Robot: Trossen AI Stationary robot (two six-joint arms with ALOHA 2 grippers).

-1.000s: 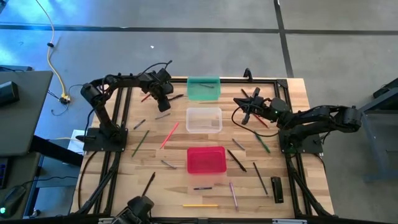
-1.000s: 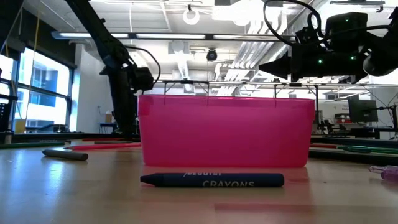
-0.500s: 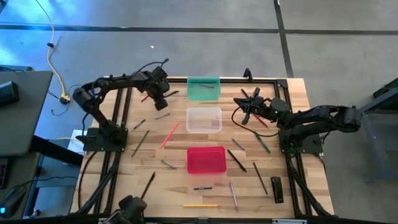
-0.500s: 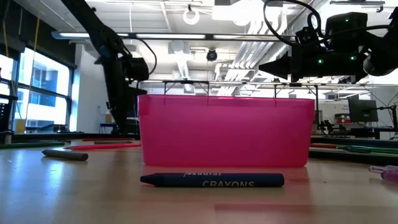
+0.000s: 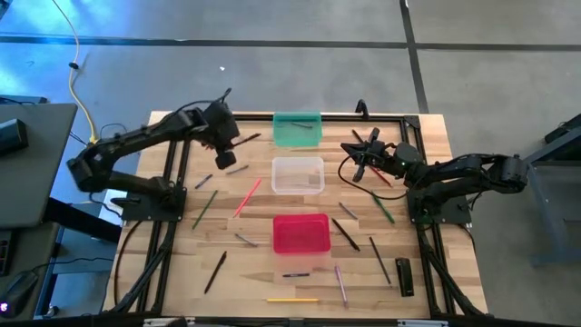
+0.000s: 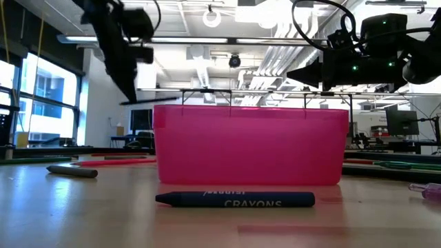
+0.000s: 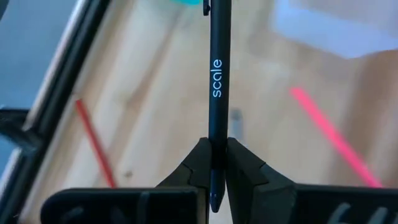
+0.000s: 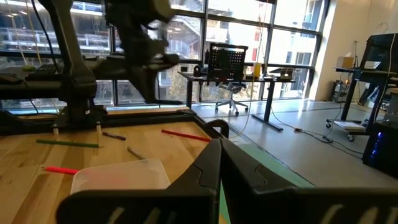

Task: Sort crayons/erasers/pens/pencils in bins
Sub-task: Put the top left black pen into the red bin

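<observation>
- Left of the teal green plastic bin, the left gripper now hangs above the wooden bench with its jaws pinching a slim black pen printed "scale"; half a second ago the same gripper sat lower and closer to the bench surface, so the pen has just been lifted clear.
- Seen from bench height, the left arm has risen from beside the red plastic bin to the upper corner of the view, the pen showing as a dark, nearly level bar beneath it.
- On the far side of the teal green bin, the right gripper waits above the bench, unmoved across all three moments; its fingers look pressed together and hold nothing.
- Between the teal green bin and the red one, the clear plastic bin is unchanged, as are the loose red pencil and the other scattered sticks.
- Judged from this, the pick step is complete; carrying the pen to a bin and releasing it remains, and most items are not yet sorted.
</observation>
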